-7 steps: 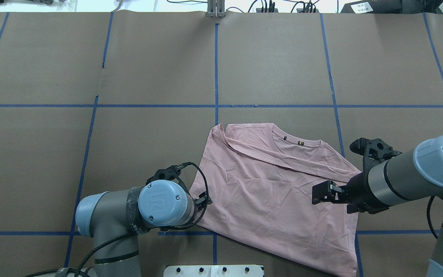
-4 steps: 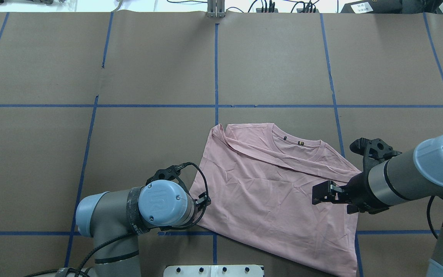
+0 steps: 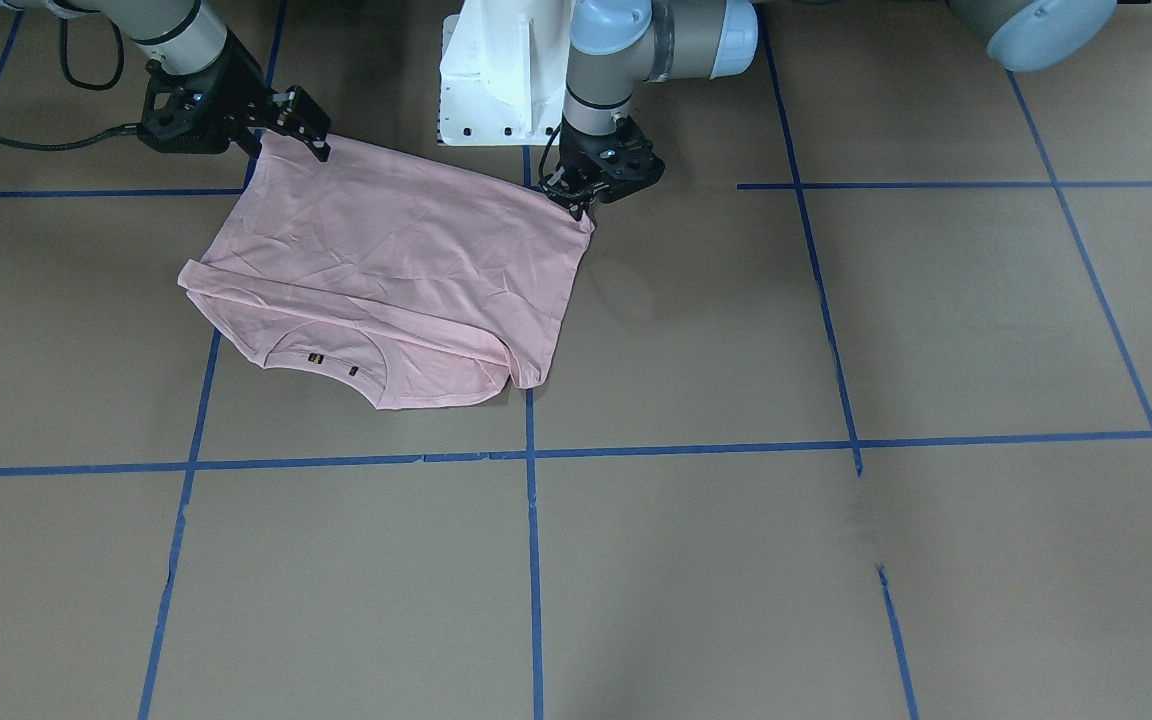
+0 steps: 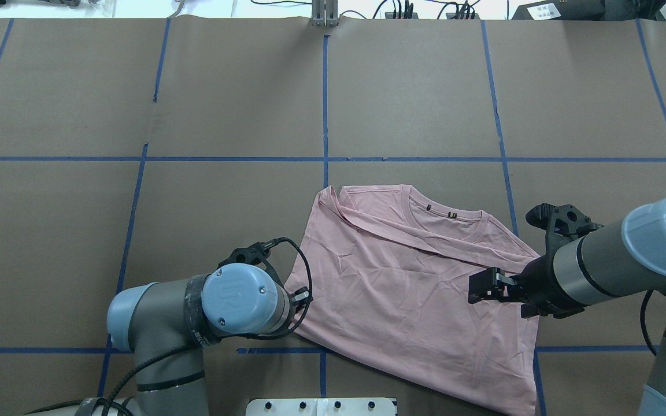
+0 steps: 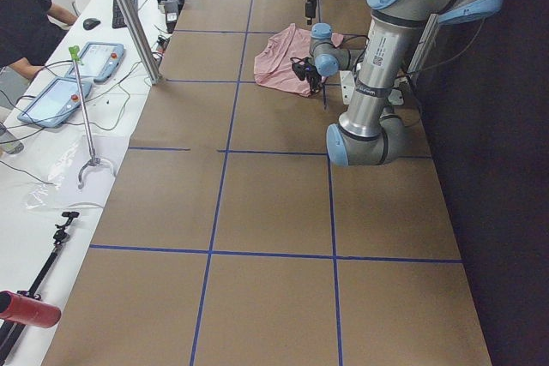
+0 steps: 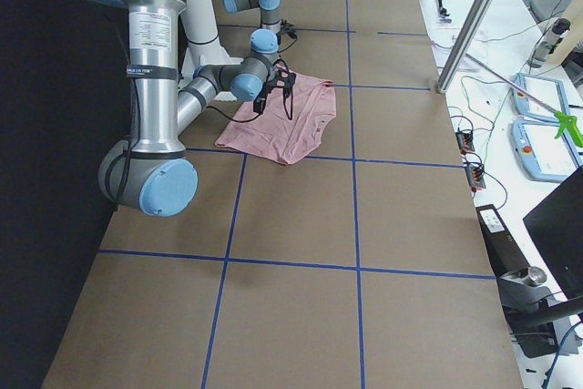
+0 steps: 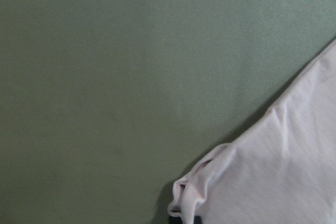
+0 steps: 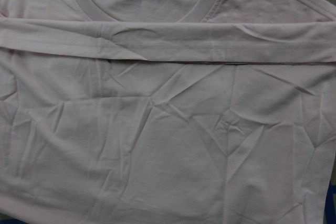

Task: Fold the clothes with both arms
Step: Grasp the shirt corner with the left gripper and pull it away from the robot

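The pale pink T-shirt [image 4: 402, 289] [image 3: 406, 260] lies on the brown table, its collar [image 4: 446, 216] away from the robot and a folded band running across below the collar [image 8: 168, 45]. My left gripper [image 4: 301, 297] [image 3: 581, 200] is down at the shirt's near left corner and shut on it. That corner shows bunched [image 7: 184, 208] in the left wrist view. My right gripper [image 4: 477, 289] [image 3: 308, 125] hangs open above the shirt's right side and holds nothing. The right wrist view shows only creased pink cloth [image 8: 168, 140].
Blue tape lines [image 4: 325, 104] divide the brown paper table into squares. The white pedestal base [image 3: 496, 80] stands just behind the shirt's near edge. A person [image 5: 26, 15] and tablets [image 5: 86, 62] are at a side bench on the far side of the table.
The left arm has barely moved, but its gripper has closed on the shirt's corner. The right arm has stayed where it was. The shirt lies as before.
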`<act>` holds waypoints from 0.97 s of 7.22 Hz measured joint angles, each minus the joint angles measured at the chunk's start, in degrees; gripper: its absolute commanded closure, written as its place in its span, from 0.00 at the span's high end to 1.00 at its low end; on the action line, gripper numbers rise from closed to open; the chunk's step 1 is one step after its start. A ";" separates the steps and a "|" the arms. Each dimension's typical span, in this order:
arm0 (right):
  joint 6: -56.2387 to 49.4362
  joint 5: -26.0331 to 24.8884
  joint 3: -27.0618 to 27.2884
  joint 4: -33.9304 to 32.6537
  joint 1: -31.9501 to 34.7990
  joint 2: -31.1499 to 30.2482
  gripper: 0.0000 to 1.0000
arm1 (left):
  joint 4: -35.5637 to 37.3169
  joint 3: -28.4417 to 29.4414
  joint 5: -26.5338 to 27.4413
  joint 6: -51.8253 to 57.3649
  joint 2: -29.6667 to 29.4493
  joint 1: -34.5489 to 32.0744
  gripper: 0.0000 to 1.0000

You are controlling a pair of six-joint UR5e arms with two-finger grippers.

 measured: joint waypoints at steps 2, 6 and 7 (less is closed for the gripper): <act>0.00 -0.16 -0.37 -0.01 0.26 0.07 1.00 | 0.08 0.41 0.13 0.36 -0.13 -4.04 0.00; 0.07 -0.73 -1.22 0.16 0.90 0.81 1.00 | -0.41 7.86 2.22 5.64 -3.76 -12.95 0.00; 0.13 -0.73 -1.45 0.12 1.29 1.75 1.00 | -0.99 11.39 2.97 7.09 -6.26 -15.03 0.00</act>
